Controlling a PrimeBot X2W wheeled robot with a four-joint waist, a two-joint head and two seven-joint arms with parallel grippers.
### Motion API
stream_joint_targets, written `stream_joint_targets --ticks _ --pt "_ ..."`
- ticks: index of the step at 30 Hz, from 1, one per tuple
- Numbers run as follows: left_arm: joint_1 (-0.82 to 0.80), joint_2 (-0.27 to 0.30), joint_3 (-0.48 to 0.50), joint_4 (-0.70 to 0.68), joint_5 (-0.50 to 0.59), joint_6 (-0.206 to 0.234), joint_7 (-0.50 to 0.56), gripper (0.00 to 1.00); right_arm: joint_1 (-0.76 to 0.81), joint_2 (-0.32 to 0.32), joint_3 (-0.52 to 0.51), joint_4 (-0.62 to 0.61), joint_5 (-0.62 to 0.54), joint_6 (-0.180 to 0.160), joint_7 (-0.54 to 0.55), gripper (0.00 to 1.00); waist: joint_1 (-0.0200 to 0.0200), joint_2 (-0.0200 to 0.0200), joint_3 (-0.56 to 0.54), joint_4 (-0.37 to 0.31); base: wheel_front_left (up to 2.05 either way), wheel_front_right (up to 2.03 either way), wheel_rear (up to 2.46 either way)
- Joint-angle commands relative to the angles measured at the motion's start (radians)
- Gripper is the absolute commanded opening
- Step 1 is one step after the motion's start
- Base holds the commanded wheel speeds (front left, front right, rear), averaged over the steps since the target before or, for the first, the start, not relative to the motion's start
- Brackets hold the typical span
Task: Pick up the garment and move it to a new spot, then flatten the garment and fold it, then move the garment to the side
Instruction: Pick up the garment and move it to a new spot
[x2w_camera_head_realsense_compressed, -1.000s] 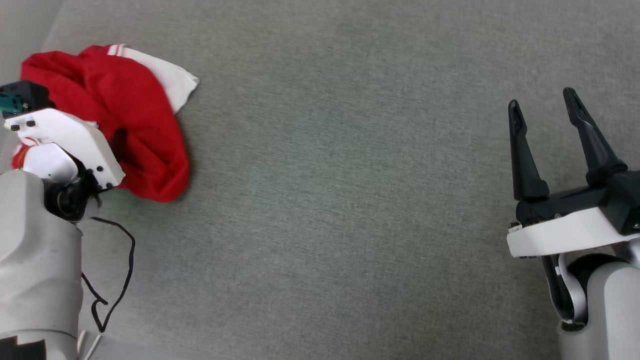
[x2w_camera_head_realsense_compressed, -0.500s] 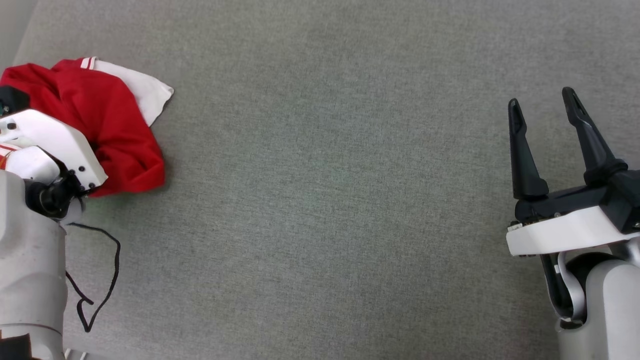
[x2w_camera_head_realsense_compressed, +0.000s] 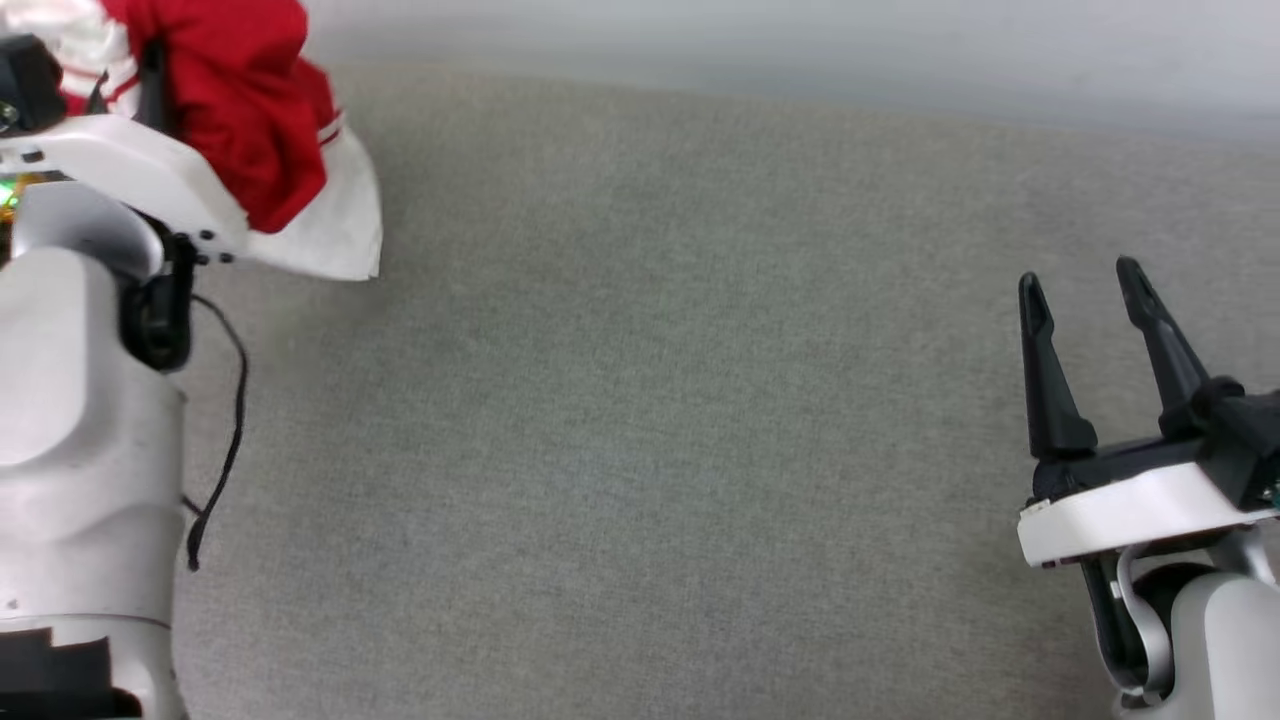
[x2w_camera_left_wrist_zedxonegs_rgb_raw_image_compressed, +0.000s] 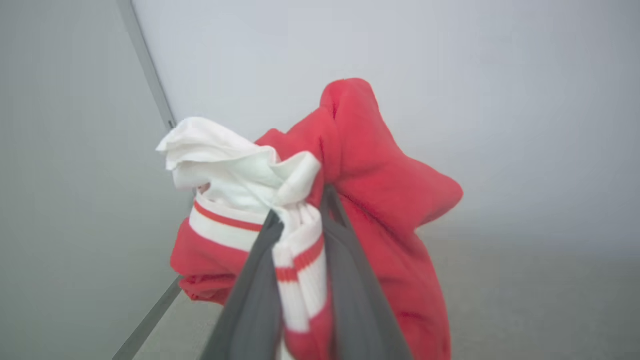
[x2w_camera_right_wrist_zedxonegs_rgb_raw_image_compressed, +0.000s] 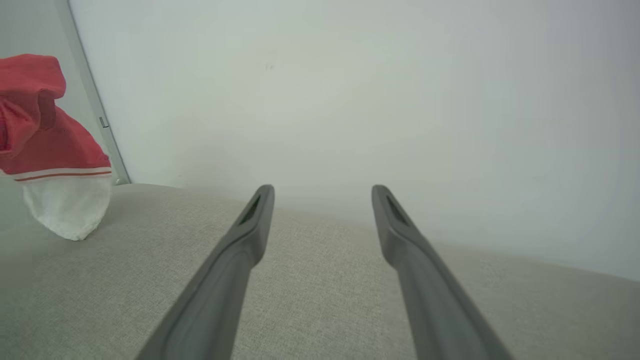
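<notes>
My left gripper (x2w_camera_left_wrist_zedxonegs_rgb_raw_image_compressed: 300, 207) is pinching the garment (x2w_camera_left_wrist_zedxonegs_rgb_raw_image_compressed: 380, 200): the two dark fingers are drawn close together on a wad of striped trim (x2w_camera_left_wrist_zedxonegs_rgb_raw_image_compressed: 295, 260) and white cloth, and the red body bulges out beyond and beside them. The jersey hangs bunched at the far left end of the grey fabric surface (x2w_camera_head_realsense_compressed: 640, 400), close to the pale wall (x2w_camera_right_wrist_zedxonegs_rgb_raw_image_compressed: 350, 100), with a white sleeve (x2w_camera_head_realsense_compressed: 330, 235) drooping lowest. From the right wrist view I cannot tell whether that sleeve's tip brushes the surface or hangs just above it. My right gripper (x2w_camera_head_realsense_compressed: 1078, 277) stands well apart on the other side, jaws spread wide and holding nothing. The risks, as I judge them: my hold is on a narrow gathered edge, not the bulk, so the soft cloth may slide out if I swing the load quickly. The low sleeve may drag and fold under when I set the jersey down, leaving a heap that is harder to flatten. The loose black cable (x2w_camera_head_realsense_compressed: 235, 400) beside my left forearm could catch the fabric. As for containers, none figures in this job; the cloth goes onto the open surface.
</notes>
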Motion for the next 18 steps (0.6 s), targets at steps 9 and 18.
stream_joint_targets --ticks 9,18 --pt "0.106 -0.124 -0.089 -0.169 0.018 -0.008 -0.121 0.00 0.078 0.003 -0.013 0.009 0.025 0.000 0.015 1.00 0.0000 0.0000 -0.132 -0.145 0.00 0.00 0.00" --pt "0.300 -0.258 -0.266 -0.309 -0.012 -0.040 -0.075 0.00 0.125 0.003 -0.026 -0.013 0.041 0.000 0.035 1.00 0.0000 0.0000 -0.132 -0.278 0.00 0.00 0.00"
